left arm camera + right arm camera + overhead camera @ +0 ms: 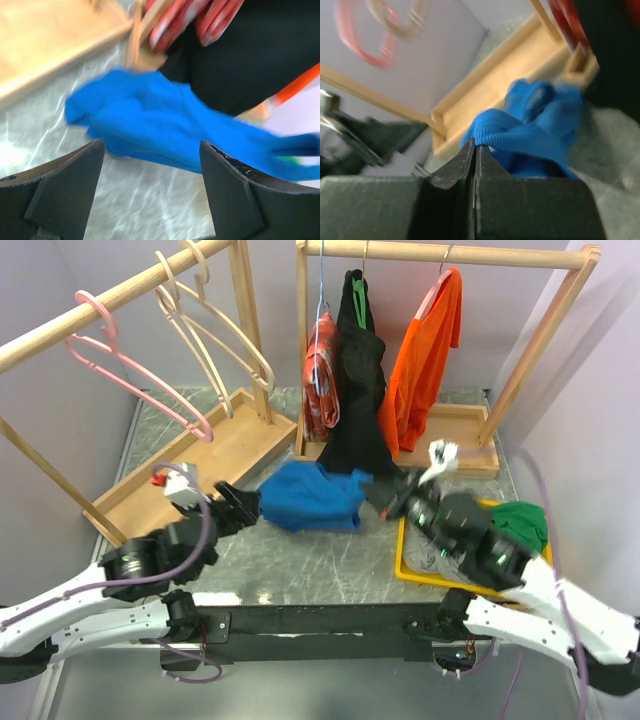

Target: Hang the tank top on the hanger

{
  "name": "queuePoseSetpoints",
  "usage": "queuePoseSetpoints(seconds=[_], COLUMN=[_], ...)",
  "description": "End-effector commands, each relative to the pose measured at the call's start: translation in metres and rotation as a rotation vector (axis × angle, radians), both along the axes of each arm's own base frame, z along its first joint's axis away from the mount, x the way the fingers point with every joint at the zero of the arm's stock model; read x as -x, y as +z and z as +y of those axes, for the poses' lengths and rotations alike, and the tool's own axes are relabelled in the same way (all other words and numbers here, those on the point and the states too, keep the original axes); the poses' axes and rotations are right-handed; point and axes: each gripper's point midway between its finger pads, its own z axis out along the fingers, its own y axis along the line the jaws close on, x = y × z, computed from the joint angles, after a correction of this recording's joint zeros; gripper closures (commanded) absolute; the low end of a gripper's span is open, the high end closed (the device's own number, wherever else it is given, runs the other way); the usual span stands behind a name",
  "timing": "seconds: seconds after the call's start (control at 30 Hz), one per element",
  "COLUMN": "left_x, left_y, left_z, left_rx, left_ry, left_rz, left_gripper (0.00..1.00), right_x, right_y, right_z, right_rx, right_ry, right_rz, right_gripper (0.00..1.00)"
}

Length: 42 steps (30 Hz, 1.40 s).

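The blue tank top [310,497] is held up in the air above the table between the two racks. My right gripper [378,496] is shut on its right edge; in the right wrist view the jaws [475,146] pinch a ribbed hem of the tank top [535,130]. My left gripper [247,506] is open and empty at the garment's left end. In the left wrist view the tank top [165,120] lies just beyond the open gripper [150,167], not between the fingers. The pink hanger [130,365] hangs on the left rack's rail and shows blurred in the right wrist view [357,37].
Two cream hangers [215,325] hang beside the pink one. The left rack's wooden base [200,455] lies behind the left gripper. The right rack holds red [320,375], black [358,390] and orange [425,360] garments. A yellow tray [402,562] holds green [522,520] and grey clothes.
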Motion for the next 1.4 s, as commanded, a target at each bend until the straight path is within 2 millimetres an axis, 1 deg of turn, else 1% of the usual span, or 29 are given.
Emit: queuePoseSetpoints(seconds=[0.0, 0.03, 0.07, 0.1, 0.13, 0.17, 0.23, 0.27, 0.33, 0.37, 0.43, 0.47, 0.5, 0.53, 0.57, 0.63, 0.67, 0.7, 0.73, 0.77, 0.8, 0.83, 0.87, 0.97, 1.07, 1.13, 1.23, 1.3, 1.37], left_x=[0.004, 0.004, 0.004, 0.004, 0.002, 0.0, -0.004, -0.008, -0.015, -0.022, -0.033, -0.04, -0.049, -0.052, -0.061, -0.068, -0.075, -0.082, -0.087, -0.094, -0.101, -0.103, -0.11, -0.118, -0.127, -0.131, -0.138, -0.141, -0.141], left_y=[-0.053, -0.056, -0.069, -0.079, -0.08, -0.09, -0.089, -0.092, -0.095, -0.103, -0.102, -0.114, -0.103, -0.103, -0.105, -0.111, -0.133, -0.127, -0.132, -0.152, -0.148, -0.156, -0.166, -0.188, -0.197, -0.202, -0.202, -0.198, -0.194], left_z=[-0.022, -0.031, -0.042, -0.046, -0.053, -0.06, -0.071, -0.081, -0.091, -0.099, -0.109, -0.114, -0.125, -0.133, -0.145, -0.159, -0.164, -0.171, -0.175, -0.177, -0.184, -0.183, -0.187, -0.185, -0.18, -0.179, -0.176, -0.174, -0.174], left_rx=[-0.036, -0.023, -0.049, -0.083, -0.082, -0.121, -0.157, -0.17, -0.21, -0.252, -0.261, -0.326, -0.318, -0.337, -0.391, -0.451, -0.532, -0.556, -0.59, -0.657, -0.667, -0.702, -0.739, -0.819, -0.871, -0.882, -0.897, -0.899, -0.892], left_ry=[-0.067, -0.088, -0.12, -0.136, -0.15, -0.156, -0.193, -0.21, -0.26, -0.283, -0.329, -0.353, -0.376, -0.407, -0.43, -0.463, -0.479, -0.475, -0.475, -0.468, -0.46, -0.46, -0.453, -0.427, -0.379, -0.375, -0.348, -0.327, -0.332], left_rz=[0.088, 0.087, 0.11, 0.119, 0.114, 0.133, 0.131, 0.13, 0.132, 0.136, 0.141, 0.154, 0.131, 0.132, 0.129, 0.14, 0.177, 0.179, 0.191, 0.221, 0.213, 0.234, 0.249, 0.288, 0.286, 0.288, 0.279, 0.265, 0.244], left_gripper=[0.19, 0.23, 0.23, 0.24, 0.25, 0.24, 0.23, 0.22, 0.22, 0.23, 0.23, 0.23, 0.23, 0.23, 0.23, 0.23, 0.23, 0.24, 0.25, 0.25, 0.26, 0.28, 0.28, 0.29, 0.26, 0.24, 0.19, 0.17, 0.12], right_x=[0.02, 0.024, 0.031, 0.037, 0.044, 0.05, 0.054, 0.063, 0.067, 0.071, 0.073, 0.074, 0.076, 0.077, 0.078, 0.077, 0.077, 0.077, 0.077, 0.077, 0.077, 0.076, 0.076, 0.075, 0.074, 0.075, 0.076, 0.075, 0.075], right_y=[-0.121, -0.146, -0.186, -0.204, -0.22, -0.248, -0.266, -0.275, -0.28, -0.286, -0.291, -0.297, -0.3, -0.303, -0.309, -0.313, -0.319, -0.32, -0.322, -0.324, -0.325, -0.326, -0.326, -0.327, -0.327, -0.33, -0.331, -0.332, -0.332], right_z=[0.014, 0.016, 0.018, 0.021, 0.022, 0.017, 0.011, 0.01, 0.008, 0.004, 0.0, -0.002, -0.002, -0.003, -0.004, -0.007, -0.01, -0.012, -0.013, -0.016, -0.017, -0.019, -0.021, -0.025, -0.027, -0.028, -0.029, -0.029, -0.029], right_rx=[-0.067, -0.047, -0.004, -0.003, 0.021, 0.073, 0.09, 0.111, 0.109, 0.132, 0.14, 0.155, 0.152, 0.155, 0.163, 0.161, 0.172, 0.167, 0.166, 0.164, 0.157, 0.155, 0.15, 0.146, 0.142, 0.145, 0.144, 0.145, 0.143], right_ry=[0.078, 0.093, 0.113, 0.132, 0.149, 0.136, 0.099, 0.109, 0.083, 0.068, 0.039, 0.031, 0.031, 0.029, 0.023, 0.006, -0.004, -0.018, -0.023, -0.028, -0.037, -0.044, -0.051, -0.065, -0.072, -0.072, -0.072, -0.075, -0.072], right_rz=[0.201, 0.252, 0.317, 0.37, 0.411, 0.461, 0.505, 0.521, 0.536, 0.536, 0.551, 0.559, 0.57, 0.577, 0.585, 0.591, 0.598, 0.601, 0.604, 0.605, 0.608, 0.607, 0.607, 0.603, 0.596, 0.599, 0.6, 0.6, 0.599], right_gripper=[0.95, 0.95, 0.95, 0.94, 0.94, 0.93, 0.92, 0.89, 0.87, 0.87, 0.86, 0.86, 0.87, 0.87, 0.9, 0.93, 0.96, 0.97, 0.97, 0.98, 0.98, 0.98, 0.97, 0.97, 0.97, 0.96, 0.96, 0.96, 0.96])
